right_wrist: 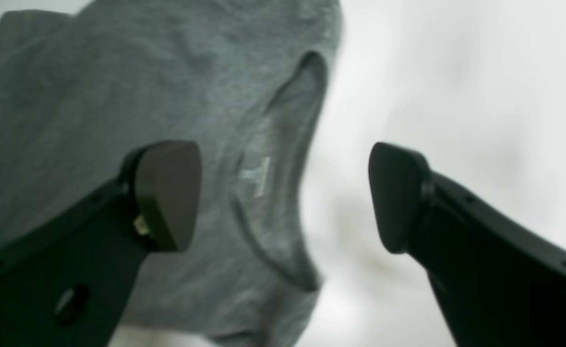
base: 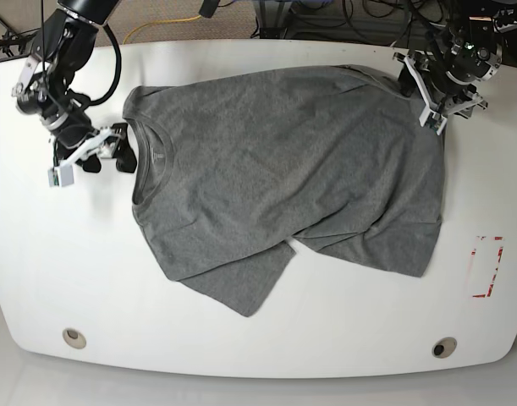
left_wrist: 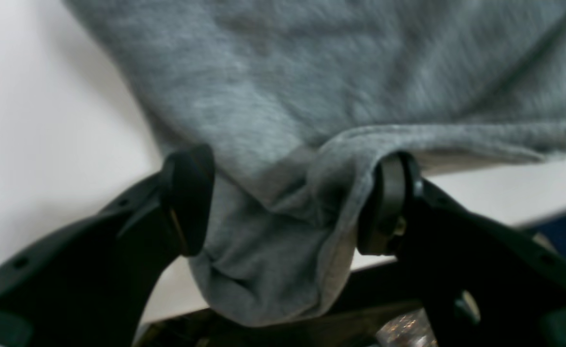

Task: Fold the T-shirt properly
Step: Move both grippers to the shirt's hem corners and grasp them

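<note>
The grey T-shirt point(base: 283, 161) lies spread across the white table point(base: 55, 254), wrinkled, with its round neck at the left and one sleeve pointing toward the front edge. My right gripper point(base: 123, 154) hovers at the neck. In the right wrist view it point(right_wrist: 283, 197) is open over the ribbed collar point(right_wrist: 283, 144) and its small label, holding nothing. My left gripper point(base: 420, 100) sits at the shirt's far right corner. In the left wrist view it point(left_wrist: 288, 202) stands open, and a slack bunch of shirt hem point(left_wrist: 273, 250) hangs loose between the pads.
A red-and-white marking point(base: 486, 266) lies near the table's right edge. Two small round fittings point(base: 72, 338) point(base: 444, 348) sit along the front edge. Cables and equipment crowd the floor behind the table. The table edge point(left_wrist: 505, 226) runs just under the left gripper.
</note>
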{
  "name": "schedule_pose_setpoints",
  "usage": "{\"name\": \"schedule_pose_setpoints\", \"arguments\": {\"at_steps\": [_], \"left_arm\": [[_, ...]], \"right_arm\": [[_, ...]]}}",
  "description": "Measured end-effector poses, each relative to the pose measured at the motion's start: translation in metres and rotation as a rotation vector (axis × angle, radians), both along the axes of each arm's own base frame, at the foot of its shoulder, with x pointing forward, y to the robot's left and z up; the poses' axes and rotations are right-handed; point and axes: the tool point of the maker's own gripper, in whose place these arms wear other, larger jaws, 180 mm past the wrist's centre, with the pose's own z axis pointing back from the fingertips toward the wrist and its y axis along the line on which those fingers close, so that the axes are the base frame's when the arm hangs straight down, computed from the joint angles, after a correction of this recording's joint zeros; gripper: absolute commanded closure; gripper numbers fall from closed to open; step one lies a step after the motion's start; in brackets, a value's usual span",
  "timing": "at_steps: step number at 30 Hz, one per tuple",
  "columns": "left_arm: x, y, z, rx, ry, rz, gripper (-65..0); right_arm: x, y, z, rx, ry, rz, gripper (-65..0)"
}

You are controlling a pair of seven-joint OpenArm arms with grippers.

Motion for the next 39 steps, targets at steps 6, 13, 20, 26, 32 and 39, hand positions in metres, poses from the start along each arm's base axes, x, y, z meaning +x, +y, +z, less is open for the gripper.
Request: {"name": "schedule_pose_setpoints", "arguments": {"at_steps": [6,13,20,26,32,39], "left_arm": [[0.045,0.017,0.033,-0.004,-0.161,0.076,-40.3],[0.055,0.011,0.039,0.014,-0.17,-0.018,-40.3],[0.04,0.008,0.028,0.056,-0.041,-0.127,-40.3],[0.045,0.0,0.037,-0.04,-0.096,-0.117,-40.3],[0.054,-0.019,0.057,-0.191,-0.163,-0.173,-40.3],[0.081,-0.024,0.084,-0.223,-0.239,-0.198,-40.4]], "right_arm": [[0.045,-0.018,-0.013,0.092,0.029,-0.052,-50.9],[0.091,-0.022,-0.028,0.028,0.097,-0.017,-50.9],[0.115,-0.007,-0.044,0.057,0.123,-0.004,-50.9],[0.122,0.005,-0.056,0.107,0.103,-0.031,-50.9],[0.131,0.057,-0.06,0.131,0.096,0.057,-50.9],[0.134,0.089,-0.06,0.171,0.087,0.094,-50.9]]}}
